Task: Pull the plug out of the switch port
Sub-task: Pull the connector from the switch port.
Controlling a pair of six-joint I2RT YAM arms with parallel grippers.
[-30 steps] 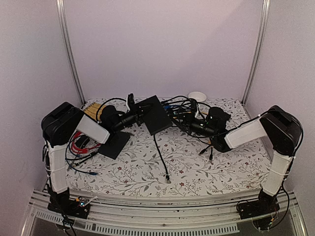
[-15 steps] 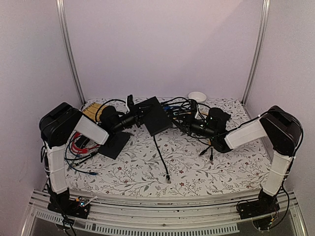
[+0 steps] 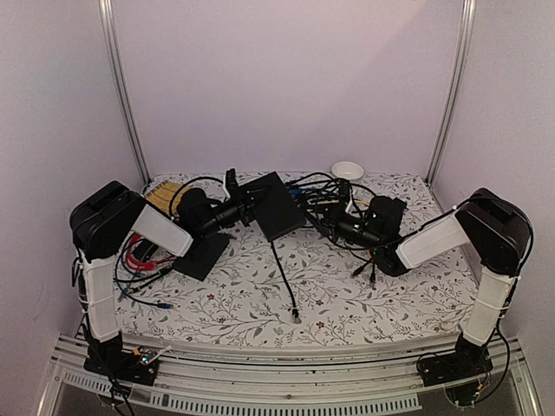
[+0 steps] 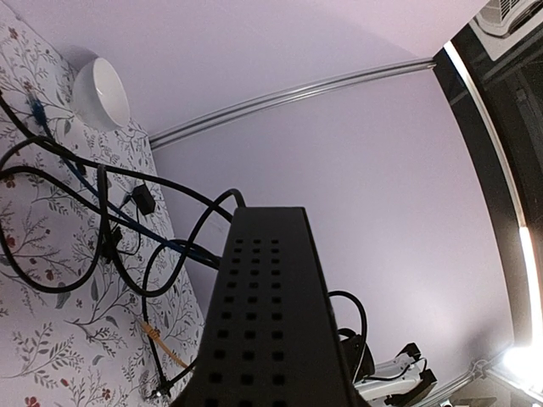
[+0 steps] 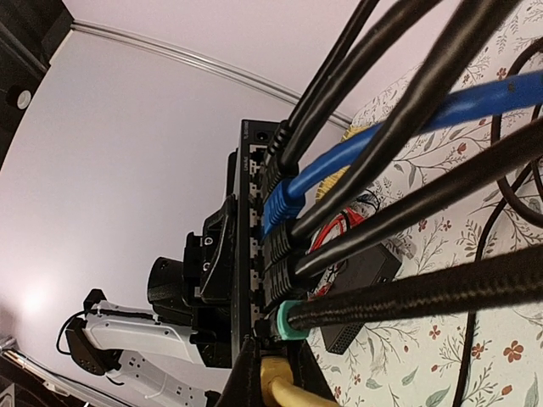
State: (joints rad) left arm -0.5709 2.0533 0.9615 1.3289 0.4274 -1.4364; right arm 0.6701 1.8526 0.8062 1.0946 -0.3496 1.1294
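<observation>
The switch (image 3: pixel 276 203) is a flat black box held tilted above the table at the back centre. My left gripper (image 3: pixel 245 204) is shut on its left edge. In the left wrist view its perforated side (image 4: pixel 271 322) fills the lower middle and hides my fingers. In the right wrist view the port edge (image 5: pixel 246 246) holds a row of black, blue (image 5: pixel 284 199) and teal-booted (image 5: pixel 288 320) plugs. My right gripper (image 5: pixel 280 390) is shut on the yellow plug (image 5: pixel 276 375) at the row's end; it sits right of the switch in the top view (image 3: pixel 328 218).
A thinner black slab (image 3: pixel 201 254) lies near the left arm. A tangle of cables (image 3: pixel 334 195) runs behind the right gripper. A loose black cable (image 3: pixel 286 277) trails forward. A white bowl (image 3: pixel 348 170) stands at the back. Red wires (image 3: pixel 139 256) lie at the left.
My right wrist has barely moved. The left gripper and the switch have barely moved.
</observation>
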